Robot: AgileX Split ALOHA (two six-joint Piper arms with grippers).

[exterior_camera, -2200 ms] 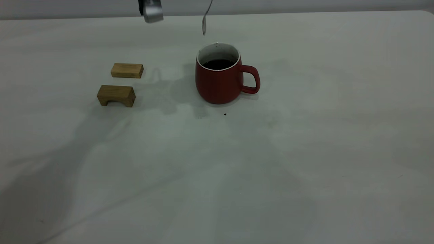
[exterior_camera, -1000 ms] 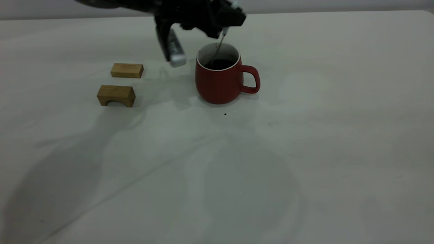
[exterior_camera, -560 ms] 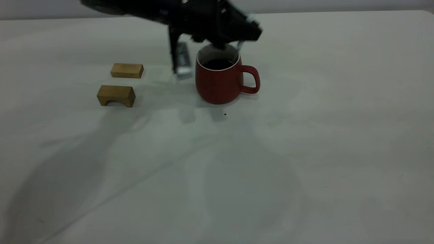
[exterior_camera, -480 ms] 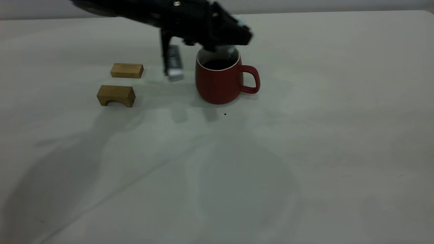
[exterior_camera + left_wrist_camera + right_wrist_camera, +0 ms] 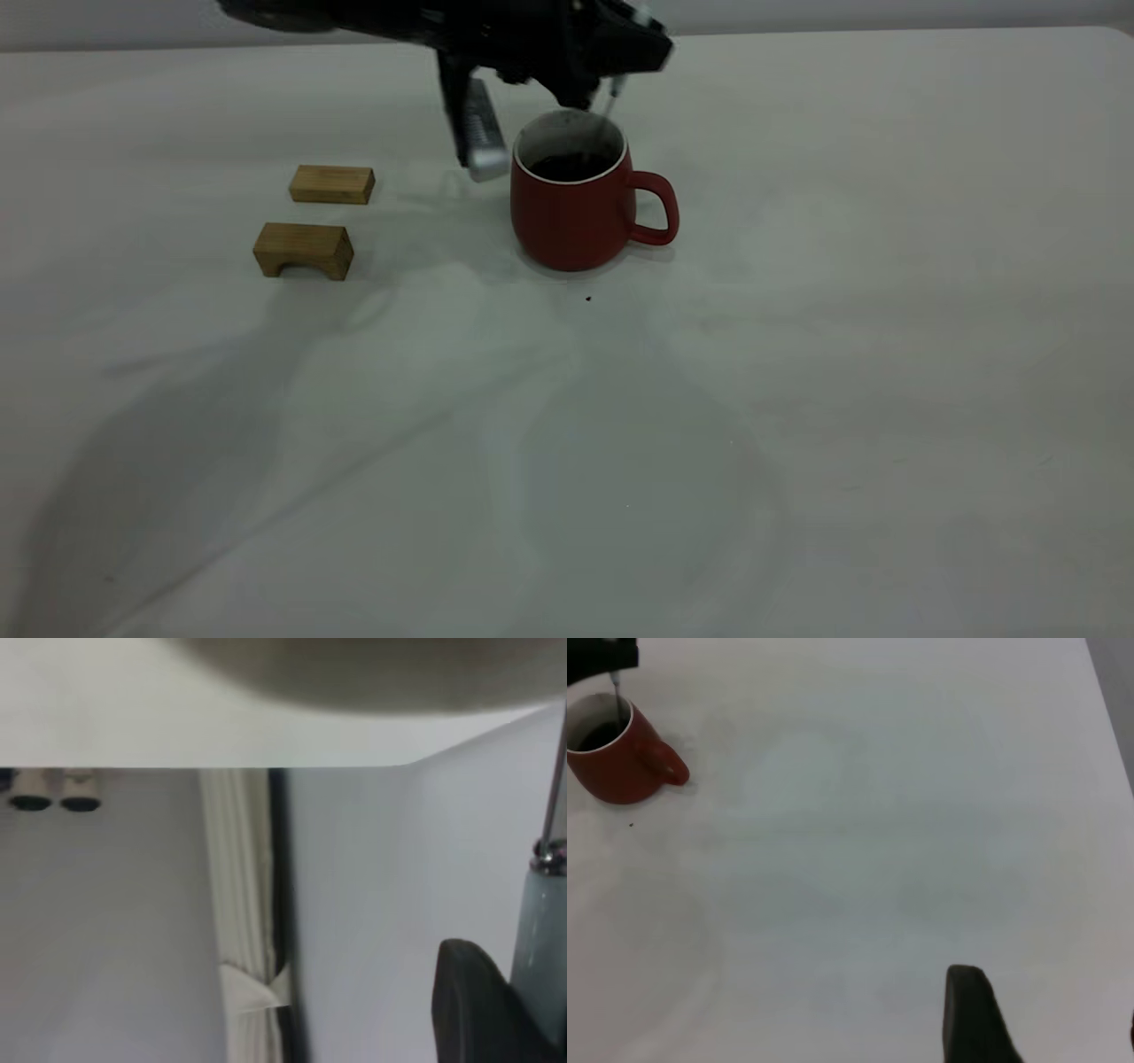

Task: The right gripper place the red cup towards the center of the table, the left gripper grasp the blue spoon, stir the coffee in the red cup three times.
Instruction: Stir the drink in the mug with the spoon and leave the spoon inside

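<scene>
Coffee [image 5: 571,166], dark in the rounded red cup [image 5: 576,213], takes the slim blue spoon [image 5: 609,111] clenched by the left gripper [image 5: 620,49].

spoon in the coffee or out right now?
In. The blue spoon, held by the left gripper, runs down past the red cup rim into the coffee.

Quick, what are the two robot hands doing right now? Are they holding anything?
Left gripper: jaws closed on the blue spoon, which dips into the red cup.
Right gripper: away from the cup, holding nothing; jaws open.
</scene>
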